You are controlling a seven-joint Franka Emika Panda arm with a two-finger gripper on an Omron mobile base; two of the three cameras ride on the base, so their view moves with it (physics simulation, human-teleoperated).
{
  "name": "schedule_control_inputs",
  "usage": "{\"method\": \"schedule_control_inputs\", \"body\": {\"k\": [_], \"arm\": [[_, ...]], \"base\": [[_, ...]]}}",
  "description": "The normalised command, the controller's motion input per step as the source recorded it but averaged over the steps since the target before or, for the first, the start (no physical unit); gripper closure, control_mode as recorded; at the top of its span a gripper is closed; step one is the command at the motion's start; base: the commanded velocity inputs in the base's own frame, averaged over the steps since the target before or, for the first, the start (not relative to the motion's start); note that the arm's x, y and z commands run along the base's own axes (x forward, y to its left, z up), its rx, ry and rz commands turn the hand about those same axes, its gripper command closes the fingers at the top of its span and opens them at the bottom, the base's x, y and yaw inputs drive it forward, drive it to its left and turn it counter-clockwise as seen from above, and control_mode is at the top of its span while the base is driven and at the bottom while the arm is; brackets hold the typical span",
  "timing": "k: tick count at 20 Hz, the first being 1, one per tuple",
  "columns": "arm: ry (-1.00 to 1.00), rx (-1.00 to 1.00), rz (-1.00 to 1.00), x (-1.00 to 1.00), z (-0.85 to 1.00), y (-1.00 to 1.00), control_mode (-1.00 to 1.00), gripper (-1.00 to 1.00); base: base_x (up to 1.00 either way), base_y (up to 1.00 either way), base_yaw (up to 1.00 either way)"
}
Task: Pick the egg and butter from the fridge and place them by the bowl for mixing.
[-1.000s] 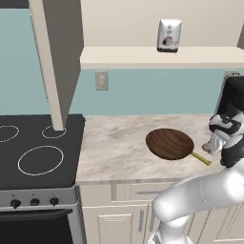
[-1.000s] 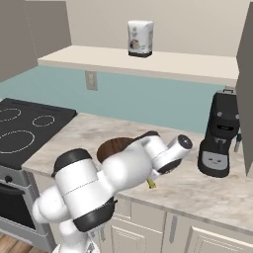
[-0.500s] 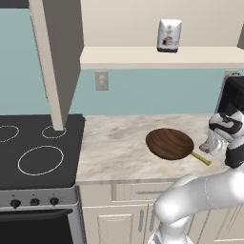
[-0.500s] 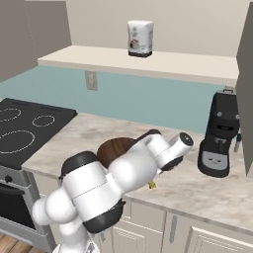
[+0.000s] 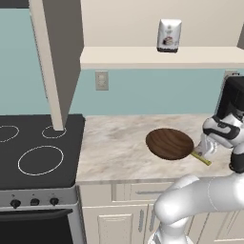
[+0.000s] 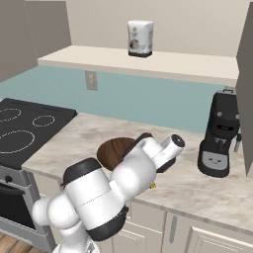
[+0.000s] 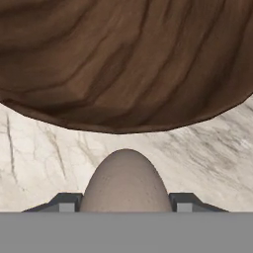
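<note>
Two dark fingers [image 7: 126,203] sit at the bottom middle of the hand view, closed on the egg [image 7: 126,180], whose pale beige tip rises between them. Just above it in that view, the dark brown bowl [image 7: 123,59] spans the whole upper half, with marbled counter [image 7: 44,148] showing between bowl and egg.

From the left base view the bowl [image 5: 169,143] lies right of centre on the counter [image 5: 114,147], and the butter [image 5: 201,158], a thin yellow stick, touches its right rim, partly hidden by the white hand. From the right base view the bowl [image 6: 113,151] is at centre, and a black coffee machine [image 6: 221,134] stands at the right. A white bag [image 5: 169,35] on the upper shelf [image 5: 157,57] carries a dark printed label, too small to read.
</note>
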Motion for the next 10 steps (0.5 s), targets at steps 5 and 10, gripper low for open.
{"method": "schedule_control_inputs", "body": {"k": [5, 10], "arm": [[0.0, 0.04, 0.02, 0.03, -0.32, -0.01, -1.0, 1.0], [0.0, 0.01, 0.03, 0.17, -0.2, 0.0, -1.0, -1.0]], "base": [[0.0, 0.0, 0.0], [0.0, 0.0, 0.0]]}}
